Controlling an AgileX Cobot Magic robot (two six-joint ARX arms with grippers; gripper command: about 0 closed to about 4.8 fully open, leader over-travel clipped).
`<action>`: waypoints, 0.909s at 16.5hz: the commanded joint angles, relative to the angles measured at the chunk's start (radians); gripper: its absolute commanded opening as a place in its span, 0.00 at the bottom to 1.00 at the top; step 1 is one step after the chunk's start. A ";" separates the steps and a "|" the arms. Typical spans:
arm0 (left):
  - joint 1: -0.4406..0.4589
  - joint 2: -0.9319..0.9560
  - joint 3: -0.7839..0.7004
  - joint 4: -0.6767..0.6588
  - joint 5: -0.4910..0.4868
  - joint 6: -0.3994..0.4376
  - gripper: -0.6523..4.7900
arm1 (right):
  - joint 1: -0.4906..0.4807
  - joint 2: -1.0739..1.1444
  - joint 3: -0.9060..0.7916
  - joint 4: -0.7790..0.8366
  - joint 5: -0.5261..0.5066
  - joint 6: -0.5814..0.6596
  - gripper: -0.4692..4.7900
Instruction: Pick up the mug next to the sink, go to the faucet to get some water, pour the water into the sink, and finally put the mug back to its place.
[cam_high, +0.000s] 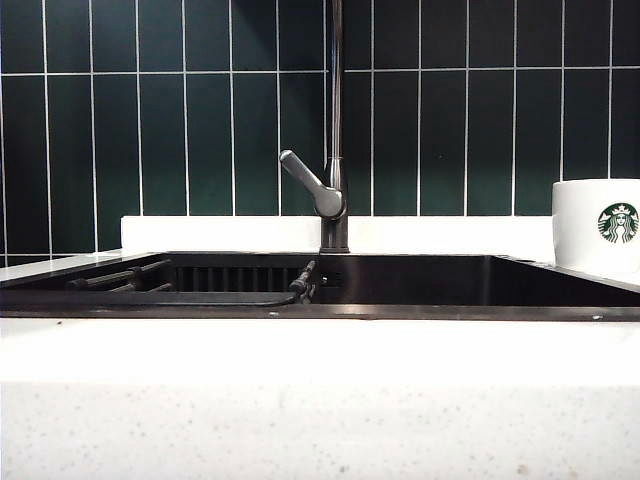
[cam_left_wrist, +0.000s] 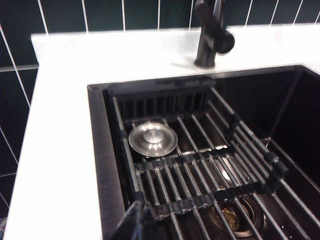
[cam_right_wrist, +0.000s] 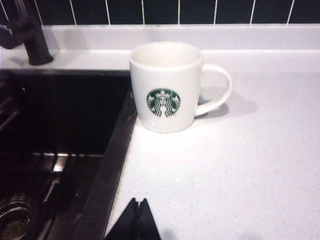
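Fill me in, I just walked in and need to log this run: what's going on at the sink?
Nothing is held. The mug stands upright on the countertop beside the sink. The right gripper, shut, hangs short of the mug; the left gripper, shut, is over the sink's rack. No water runs from the faucet.

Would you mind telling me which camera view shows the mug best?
The right wrist view: the whole mug stands upright on the countertop beside the sink, logo and handle visible, beyond the shut right gripper. The exterior view shows it only partly, cut off at the right edge. The left wrist view shows none of it.
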 joint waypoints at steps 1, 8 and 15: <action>-0.002 -0.003 -0.004 -0.002 0.000 0.003 0.11 | 0.000 -0.039 -0.028 0.063 -0.006 0.000 0.09; -0.002 -0.006 -0.057 0.053 -0.023 -0.019 0.11 | 0.000 -0.039 -0.048 0.080 -0.009 -0.003 0.09; -0.002 -0.074 -0.130 0.103 -0.142 -0.079 0.11 | 0.000 -0.039 -0.048 0.079 -0.028 -0.003 0.09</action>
